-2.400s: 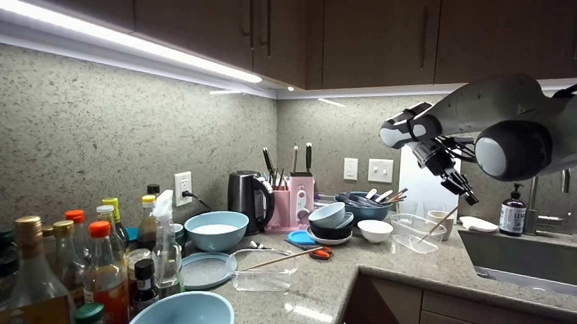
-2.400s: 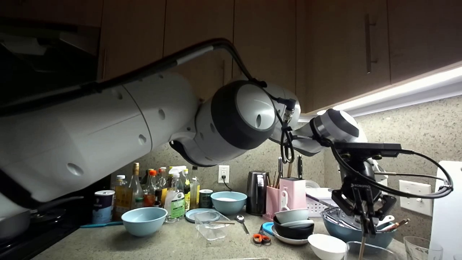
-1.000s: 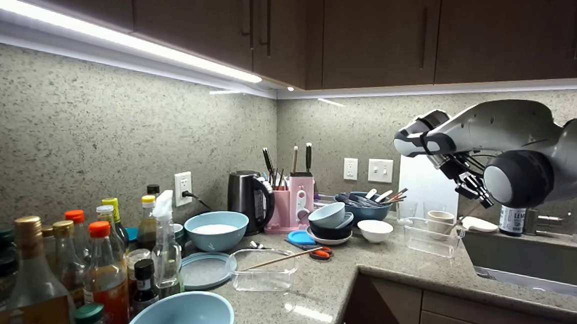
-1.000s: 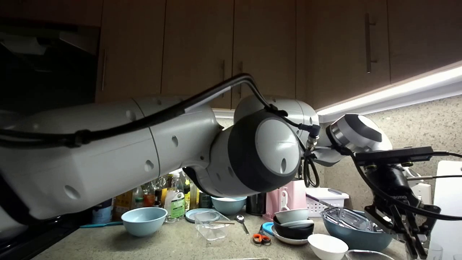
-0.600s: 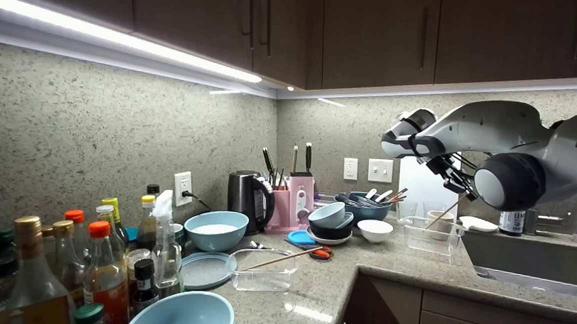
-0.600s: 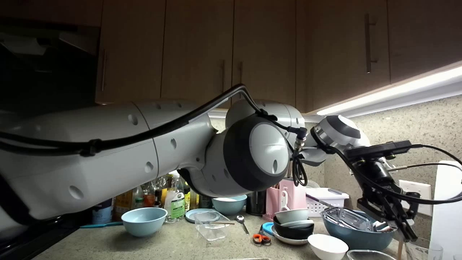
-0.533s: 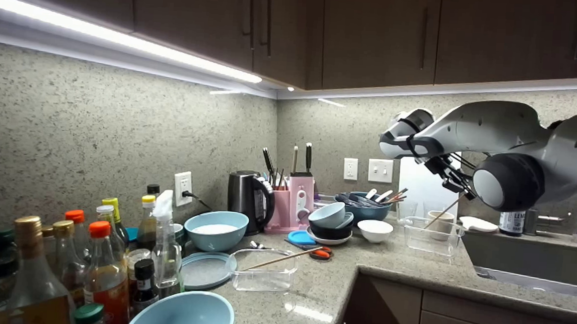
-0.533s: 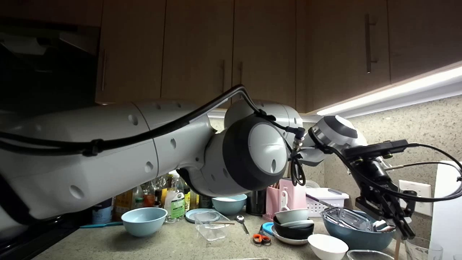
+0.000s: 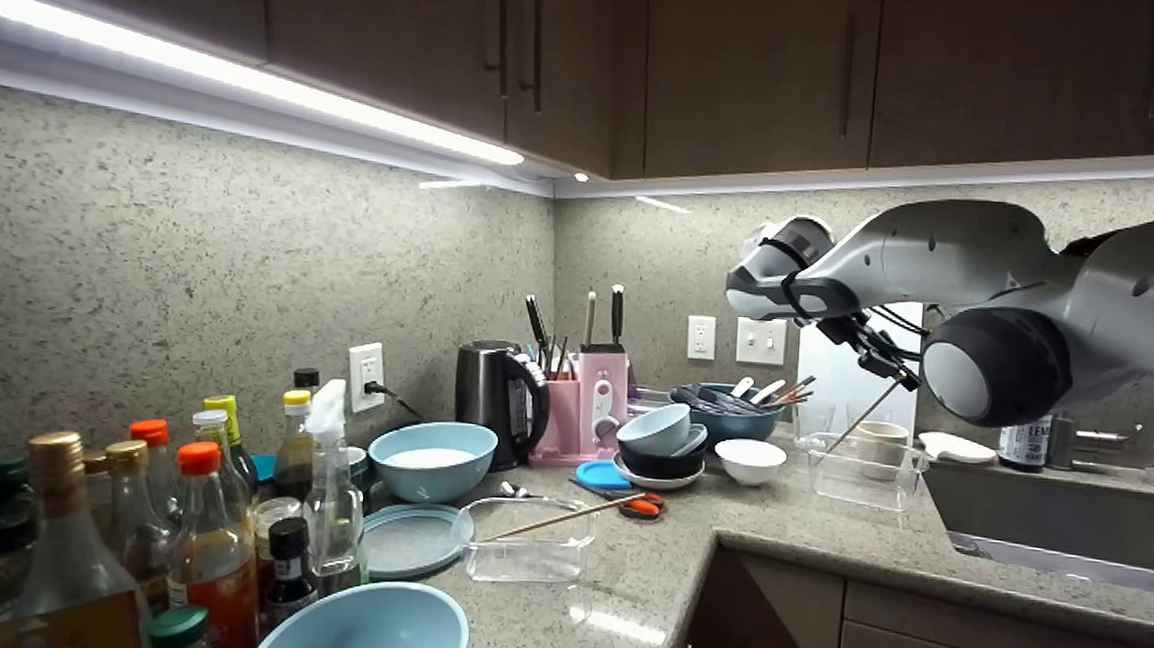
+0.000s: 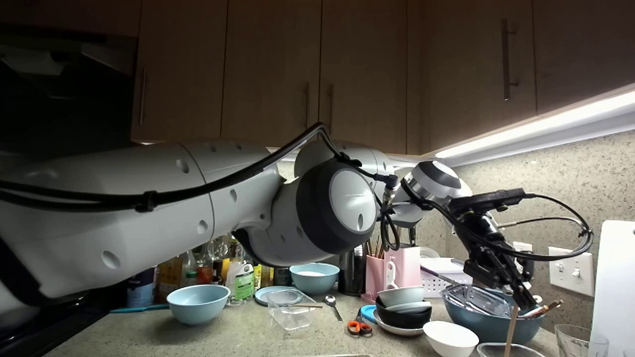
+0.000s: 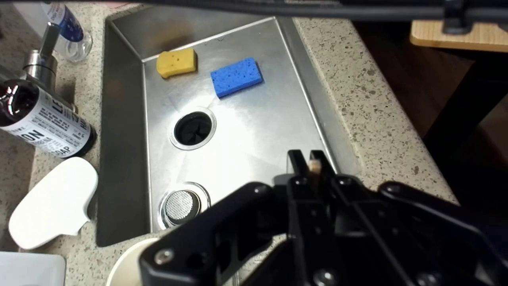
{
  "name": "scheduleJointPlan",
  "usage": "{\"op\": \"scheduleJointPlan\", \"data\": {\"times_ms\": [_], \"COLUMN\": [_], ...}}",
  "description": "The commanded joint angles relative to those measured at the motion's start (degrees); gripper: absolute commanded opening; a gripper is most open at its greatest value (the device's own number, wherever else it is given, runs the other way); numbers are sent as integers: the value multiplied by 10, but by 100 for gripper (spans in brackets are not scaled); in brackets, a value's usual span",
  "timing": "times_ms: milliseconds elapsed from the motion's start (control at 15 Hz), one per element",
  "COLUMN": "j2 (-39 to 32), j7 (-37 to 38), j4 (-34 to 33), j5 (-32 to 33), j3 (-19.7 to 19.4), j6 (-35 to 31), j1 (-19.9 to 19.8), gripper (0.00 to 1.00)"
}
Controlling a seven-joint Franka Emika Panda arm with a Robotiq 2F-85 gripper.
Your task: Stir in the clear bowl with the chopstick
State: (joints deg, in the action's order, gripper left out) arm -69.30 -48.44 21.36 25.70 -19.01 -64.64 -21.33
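Observation:
The clear bowl is a see-through rectangular container [image 9: 862,490] on the counter beside the sink; its rim [image 10: 521,347] shows at the bottom of an exterior view. My gripper [image 9: 905,374] is shut on the chopstick [image 9: 867,412] and stands above the container. The thin light-brown stick slants down, its lower end over the container's left part; I cannot tell if it touches bottom. Gripper [image 10: 527,299] and chopstick [image 10: 511,329] also show in an exterior view, lower end cut off. In the wrist view the gripper [image 11: 305,157] pinches the chopstick's end [image 11: 314,165].
A beige cup [image 9: 880,448] stands just behind the container. A white bowl [image 9: 750,462] and a large blue bowl [image 10: 488,317] with utensils are close by. The sink [image 11: 254,131] lies beside. Another clear container [image 9: 525,561] with a stick across it is farther left.
Since 2.4 s ago the arm came lower and the container shifted right in an exterior view. Over the last second the gripper and chopstick swung back left; the container stayed.

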Motion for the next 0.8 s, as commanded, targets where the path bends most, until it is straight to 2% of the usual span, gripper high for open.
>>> {"op": "scheduleJointPlan", "data": {"times_ms": [0,267,733], "j2": [16,18,23], "j7": [-43,-27,12], "j4": [27,30,28], "j5": [16,14,1], "j3": [-5,-8,-7], "j6": [9,57,168], "j1": [19,21,-14], "gripper": [2,2,2]}}
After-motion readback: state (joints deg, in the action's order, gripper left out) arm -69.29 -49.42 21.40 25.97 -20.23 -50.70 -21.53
